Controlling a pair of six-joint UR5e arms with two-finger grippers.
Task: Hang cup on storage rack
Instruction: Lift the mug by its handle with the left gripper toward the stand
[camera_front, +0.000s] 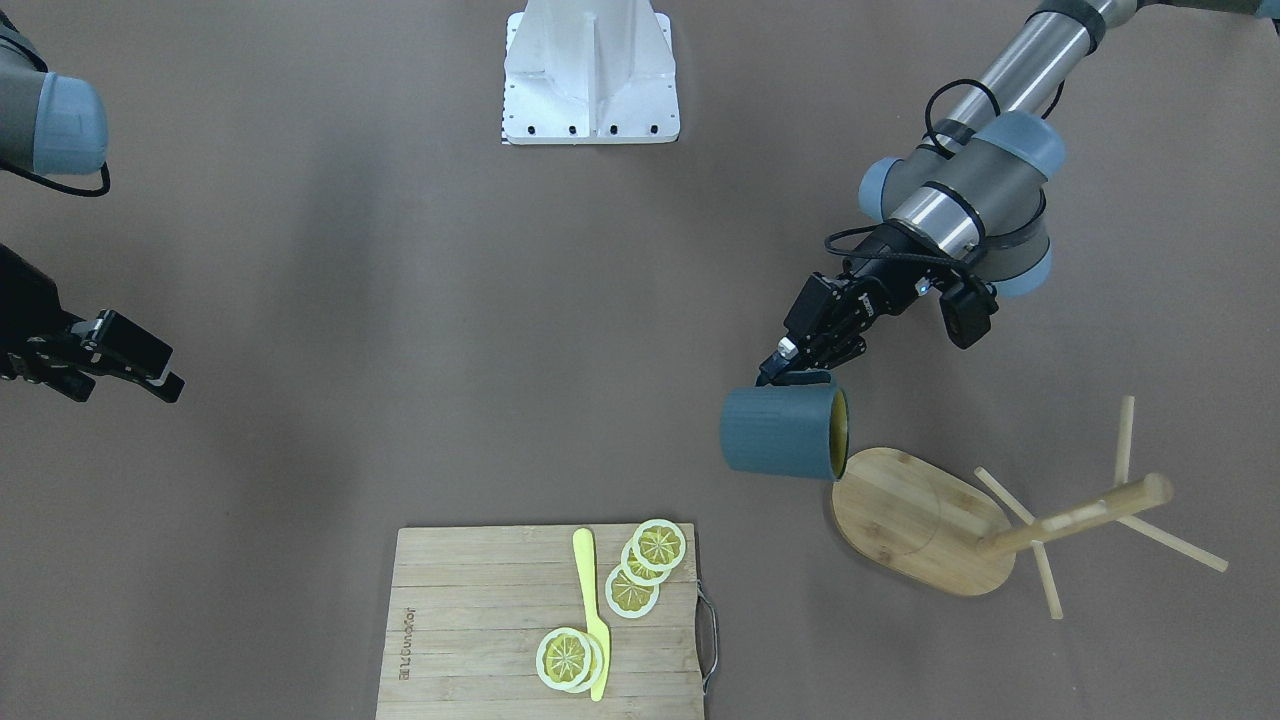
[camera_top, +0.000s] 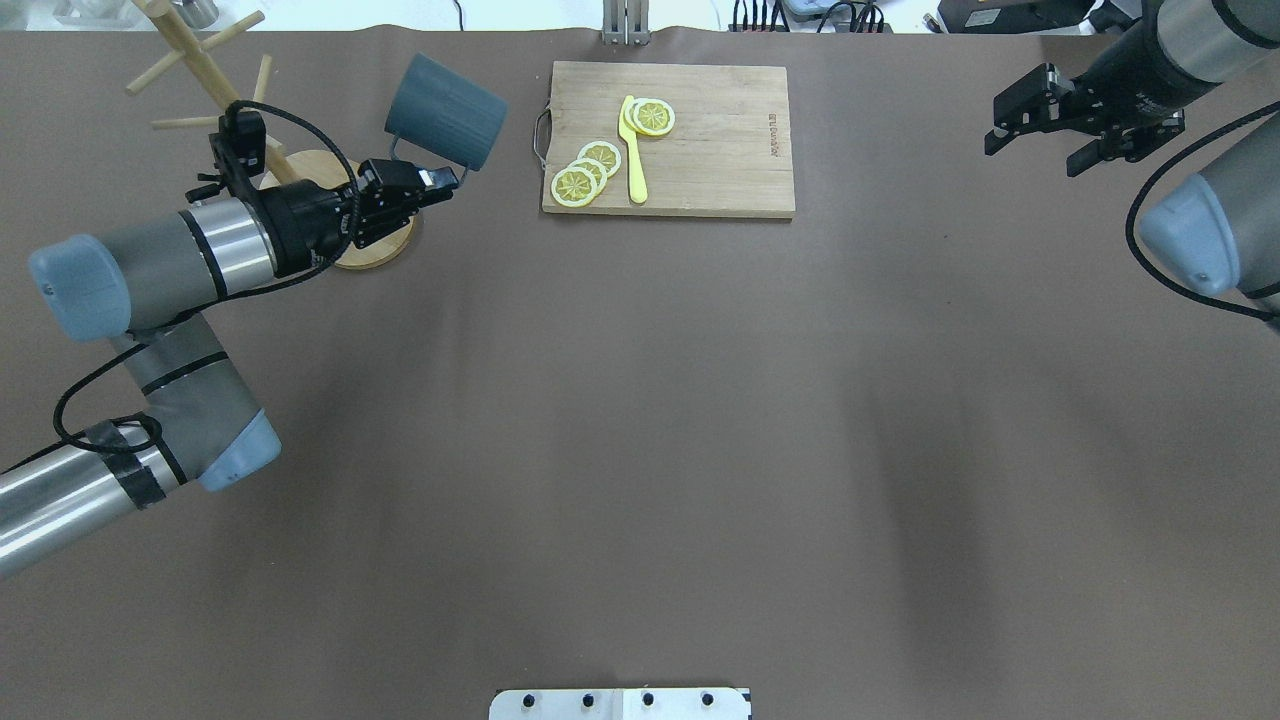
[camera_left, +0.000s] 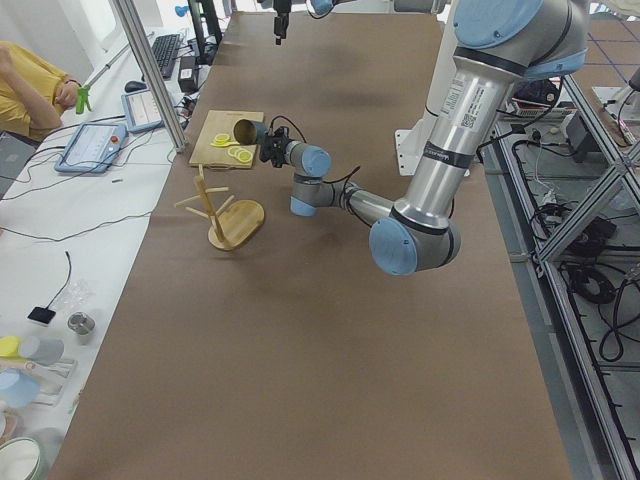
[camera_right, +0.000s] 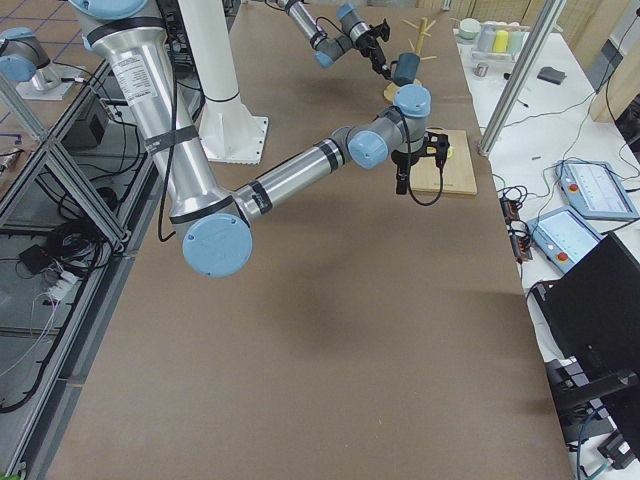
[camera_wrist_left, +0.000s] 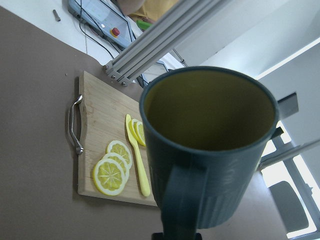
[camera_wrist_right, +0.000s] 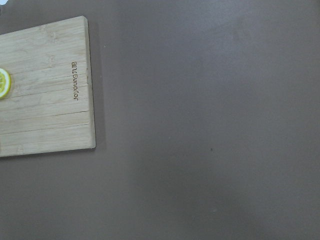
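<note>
My left gripper (camera_top: 445, 182) is shut on the loop handle of the dark slate-blue cup (camera_top: 445, 110) and holds it on its side above the table. In the front view the cup (camera_front: 785, 432) has its yellowish mouth turned toward the storage rack (camera_front: 920, 520), close to the edge of the rack's oval base. The bamboo rack's post (camera_front: 1075, 515) and thin pegs are free. The left wrist view shows the cup (camera_wrist_left: 210, 145) large in the frame, handle toward the camera. My right gripper (camera_top: 1032, 158) is open and empty, far off at the table's other end.
A slatted cutting board (camera_top: 700, 150) with a metal handle lies beside the cup, carrying lemon slices (camera_top: 585, 170) and a yellow knife (camera_top: 632, 150). The board's corner shows in the right wrist view (camera_wrist_right: 45, 90). A white mount plate (camera_front: 590, 75) sits at the robot's base.
</note>
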